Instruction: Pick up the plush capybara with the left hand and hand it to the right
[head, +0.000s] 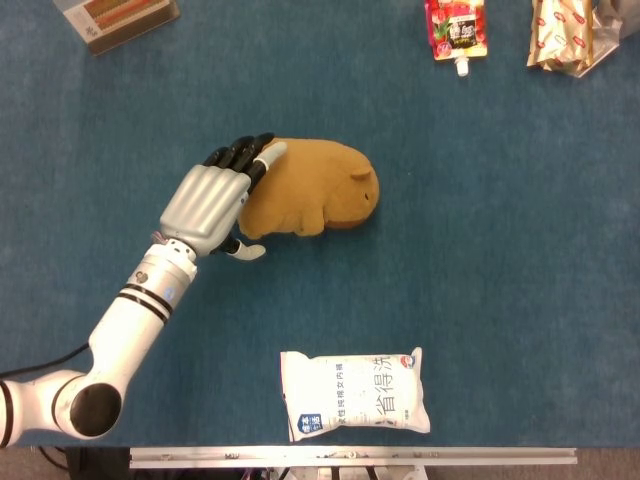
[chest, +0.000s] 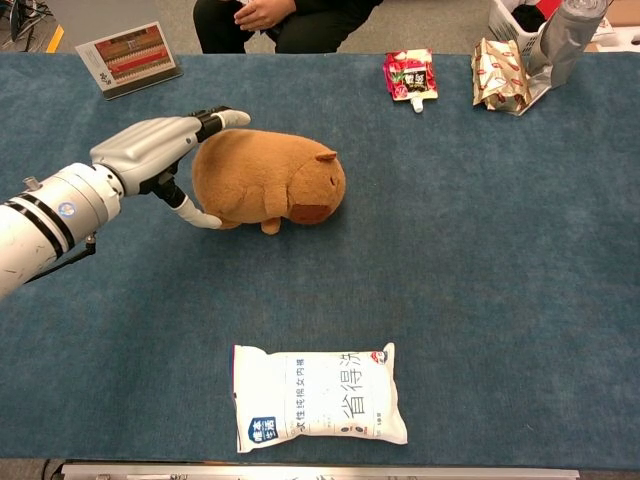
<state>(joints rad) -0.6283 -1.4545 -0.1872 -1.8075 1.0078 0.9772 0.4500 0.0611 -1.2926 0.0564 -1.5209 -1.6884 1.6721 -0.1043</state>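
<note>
Blue cloth table (head: 520, 250): bears everything listed. Left arm (head: 120, 330): enters from 7 o'clock of the head view and reaches toward the centre. Plush capybara (head: 310, 188): tan, lying on the cloth slightly up and left of centre, long axis running 9 to 3 o'clock, head with ear and dark snout at the 3 o'clock end, rump at the 9 o'clock end. White pouch with printed characters (head: 355, 393): flat at 6 o'clock, well apart from the toy. Left hand (head: 212, 200): at the capybara's rump, so the toy lies at 3 o'clock from it; fingers (chest: 222, 118) spread over the top of the back, thumb (chest: 195, 215) reaching under the lower flank, the rump between them; seemingly touching the fur, not yet squeezed shut. Judged the only hand near; the right hand is in neither view. Red pouch (head: 456, 28) at 1 o'clock and gold wrapper (head: 562, 32) just beyond it: sealed, contents not visible. Box with striped label (head: 115, 18): 11 o'clock edge. Chest view adds a white bin (chest: 520, 15) at 1 o'clock, contents unclear.
</note>
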